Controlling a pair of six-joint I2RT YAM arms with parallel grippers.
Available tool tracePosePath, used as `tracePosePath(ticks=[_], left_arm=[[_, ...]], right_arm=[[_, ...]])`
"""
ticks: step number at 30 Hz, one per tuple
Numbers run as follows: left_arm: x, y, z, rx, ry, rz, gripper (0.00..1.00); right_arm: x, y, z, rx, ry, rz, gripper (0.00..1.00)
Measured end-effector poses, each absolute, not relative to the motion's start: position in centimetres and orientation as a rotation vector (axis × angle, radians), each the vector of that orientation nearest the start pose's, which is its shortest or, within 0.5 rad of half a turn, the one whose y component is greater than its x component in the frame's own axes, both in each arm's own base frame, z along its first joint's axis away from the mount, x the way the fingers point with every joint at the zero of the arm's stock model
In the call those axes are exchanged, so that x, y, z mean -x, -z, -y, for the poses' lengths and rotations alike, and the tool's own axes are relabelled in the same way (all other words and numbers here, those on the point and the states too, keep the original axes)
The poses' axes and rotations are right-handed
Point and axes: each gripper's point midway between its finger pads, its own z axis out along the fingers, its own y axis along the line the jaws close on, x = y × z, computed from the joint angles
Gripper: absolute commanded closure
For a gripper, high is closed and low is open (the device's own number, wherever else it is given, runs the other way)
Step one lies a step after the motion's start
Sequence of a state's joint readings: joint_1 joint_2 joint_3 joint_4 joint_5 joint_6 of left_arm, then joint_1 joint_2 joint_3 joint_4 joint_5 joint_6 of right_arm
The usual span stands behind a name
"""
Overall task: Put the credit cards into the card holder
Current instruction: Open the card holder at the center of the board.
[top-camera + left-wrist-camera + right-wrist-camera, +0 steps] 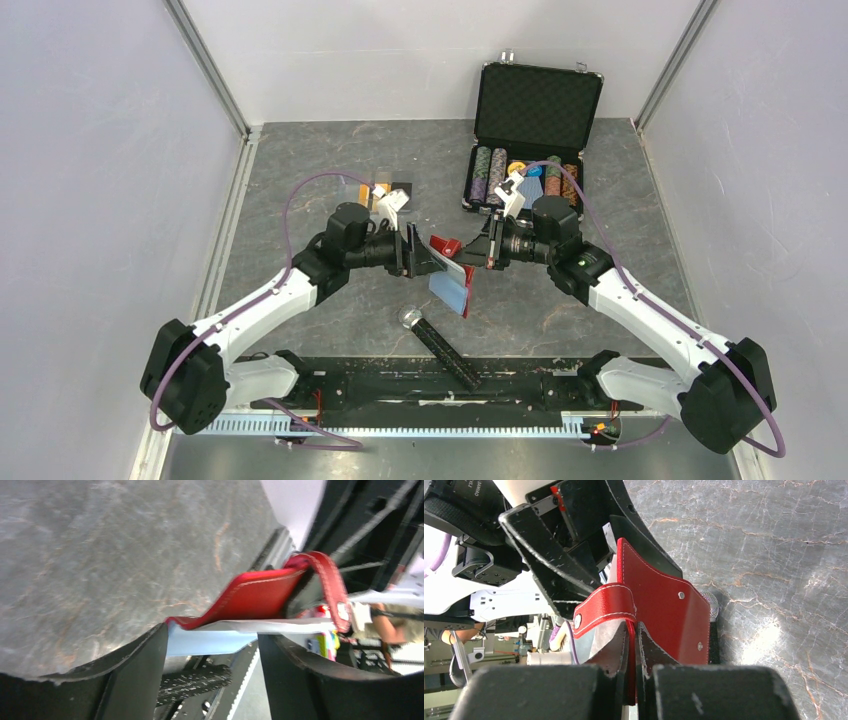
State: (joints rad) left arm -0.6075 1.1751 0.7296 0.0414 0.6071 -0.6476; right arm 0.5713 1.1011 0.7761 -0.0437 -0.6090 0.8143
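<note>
The right gripper point(633, 636) is pinching the red cover of the card holder point(659, 612) between jaws pressed nearly together, holding it raised above the middle of the table point(290, 165). The left gripper point(212, 652) is facing it from the left, jaws spread, the holder's blue-grey sleeve point(210, 641) lying across the gap; whether they are clamping it I cannot tell. The credit cards point(372, 193) are lying flat on the table farther back, left of the poker-chip case point(538, 108)

Card holder point(452, 283) blocks the middle, poker-chip case point(540, 105) rear right, black rod point(445, 350) front; far left is free.
</note>
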Motion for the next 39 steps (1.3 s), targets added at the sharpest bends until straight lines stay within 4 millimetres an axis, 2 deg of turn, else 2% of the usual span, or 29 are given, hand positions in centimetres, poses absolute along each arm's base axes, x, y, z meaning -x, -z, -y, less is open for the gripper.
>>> tracePosePath(ticks=[4,8,22,29,35,39], left_arm=[[-21.9,-18.0,28.4,-0.359,1.257,-2.187,0.23],[-22.2,-17.7,28.2,-0.373,1.224,-2.183,0.22],[-21.9,-18.2,28.8,-0.503,1.310,-2.125,0.24],[-21.2,-19.4,29.0,-0.550,1.364,-2.082,0.27],[-20.5,-22.0,28.8,-0.588,1.389,-1.982,0.41],[-20.5,-22.5,28.7,-0.590,1.390,-1.951,0.44]], right_arm=[[-20.9,-22.8,-28.3,0.199,-1.448,-2.176,1.00],[-20.8,-22.8,-28.3,0.207,-1.452,-2.175,1.00],[-20.4,-22.4,-28.5,0.263,-1.476,-2.185,1.00],[-20.0,-21.9,-28.7,0.301,-1.493,-2.200,1.00],[-19.5,-21.8,-28.8,0.332,-1.517,-2.210,1.00],[-19.4,-21.8,-28.8,0.341,-1.522,-2.209,1.00]])
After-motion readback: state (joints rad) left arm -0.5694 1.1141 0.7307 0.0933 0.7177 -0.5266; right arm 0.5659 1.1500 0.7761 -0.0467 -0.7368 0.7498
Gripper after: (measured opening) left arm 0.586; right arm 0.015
